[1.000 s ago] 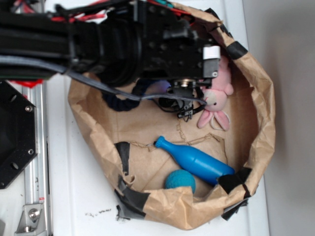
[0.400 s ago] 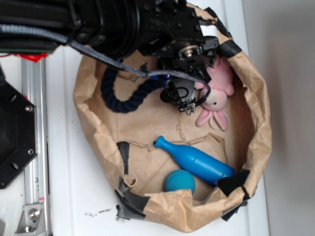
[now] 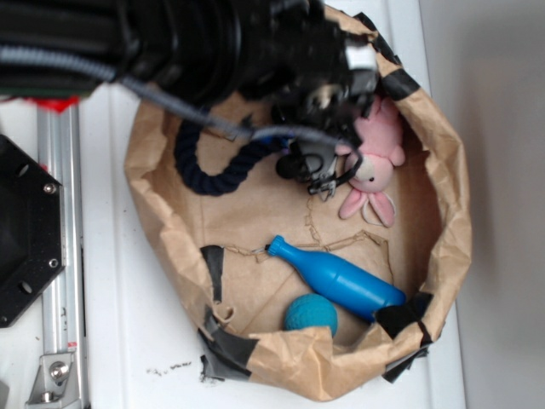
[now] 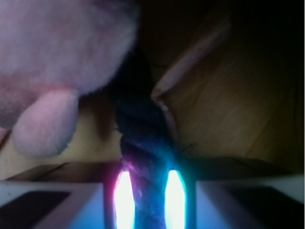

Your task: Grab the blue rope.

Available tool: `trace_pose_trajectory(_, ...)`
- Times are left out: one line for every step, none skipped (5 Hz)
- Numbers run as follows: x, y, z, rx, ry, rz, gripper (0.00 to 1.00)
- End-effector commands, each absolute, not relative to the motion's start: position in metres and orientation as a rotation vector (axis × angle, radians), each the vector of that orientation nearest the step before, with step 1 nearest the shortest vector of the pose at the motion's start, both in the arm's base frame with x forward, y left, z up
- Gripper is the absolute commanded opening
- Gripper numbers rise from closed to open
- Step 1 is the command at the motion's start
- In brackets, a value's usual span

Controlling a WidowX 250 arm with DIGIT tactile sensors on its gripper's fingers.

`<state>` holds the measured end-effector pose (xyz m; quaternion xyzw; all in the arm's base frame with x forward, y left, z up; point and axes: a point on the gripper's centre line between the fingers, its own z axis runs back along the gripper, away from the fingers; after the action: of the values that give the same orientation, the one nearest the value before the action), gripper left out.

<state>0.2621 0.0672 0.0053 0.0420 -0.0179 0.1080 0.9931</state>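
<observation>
Across the middle of the exterior frame the crumpled paper bag (image 3: 443, 170) corrals the toys, the blue rope (image 3: 209, 175) curving at its upper left, one end between the gripper (image 3: 319, 175)'s narrowed jaws, apparently clamped, beside the pink bunny (image 3: 375, 162).

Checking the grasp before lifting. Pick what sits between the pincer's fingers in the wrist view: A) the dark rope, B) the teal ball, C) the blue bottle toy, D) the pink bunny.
A: in the wrist view the rope runs straight between the two glowing fingers of the pincer, with the bunny off to the side.
</observation>
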Motion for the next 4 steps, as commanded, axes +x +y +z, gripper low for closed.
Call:
trace_pose_trajectory(0.252, 0.055, 0.091, 0.164, -0.143, 0.186, 0.0)
trace_pose_trajectory(0.259, 0.049, 0.134, 0.135, -0.121, 0.179, 0.0)
trace_pose_trajectory(0.263, 0.039, 0.14, 0.119, -0.132, 0.167, 0.0)
trace_pose_trajectory(0.264, 0.024, 0.142, 0.066, -0.151, 0.173, 0.0)
